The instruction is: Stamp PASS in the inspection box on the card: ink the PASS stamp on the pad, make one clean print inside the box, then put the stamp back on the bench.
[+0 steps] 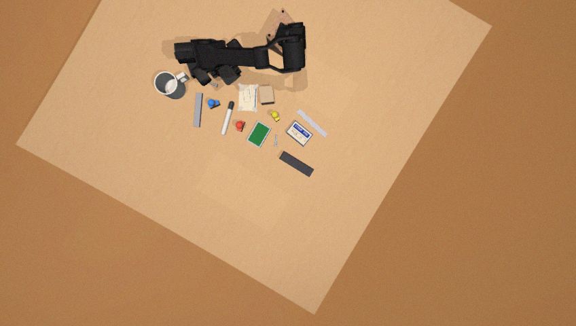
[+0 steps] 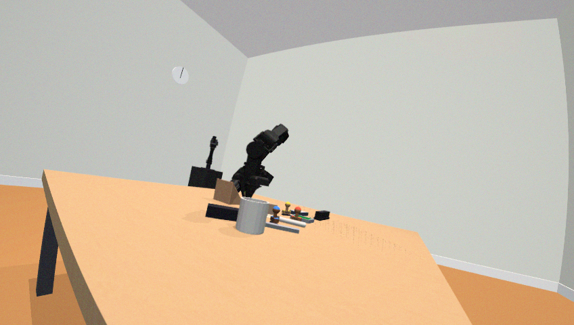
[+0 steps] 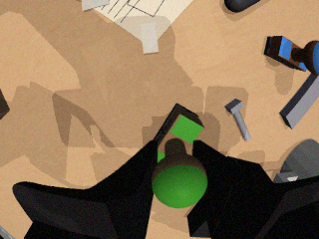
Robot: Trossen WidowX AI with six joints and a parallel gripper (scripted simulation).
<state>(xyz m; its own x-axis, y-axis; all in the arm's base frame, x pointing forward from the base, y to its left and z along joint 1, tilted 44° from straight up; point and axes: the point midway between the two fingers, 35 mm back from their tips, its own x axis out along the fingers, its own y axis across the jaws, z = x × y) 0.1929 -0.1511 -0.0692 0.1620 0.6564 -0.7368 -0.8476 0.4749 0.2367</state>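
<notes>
My gripper (image 3: 174,146) (image 1: 210,77) is shut on the green-knobbed stamp (image 3: 178,185). Its green base (image 3: 183,130) points down over bare bench, between the card and the mug. I cannot tell whether the base touches the bench. The green ink pad (image 1: 258,134) lies farther off, past the red stamp (image 1: 240,125). In the top view the arm hides the held stamp.
A grey mug (image 1: 166,83) (image 2: 251,215) stands close beside the gripper. A small screw (image 3: 238,119), blue stamp (image 3: 293,52) (image 1: 212,103), grey bar (image 1: 197,109) and marker (image 1: 227,117) lie nearby. A yellow stamp (image 1: 275,115), brown box (image 1: 266,94) and black bar (image 1: 296,163) lie farther off.
</notes>
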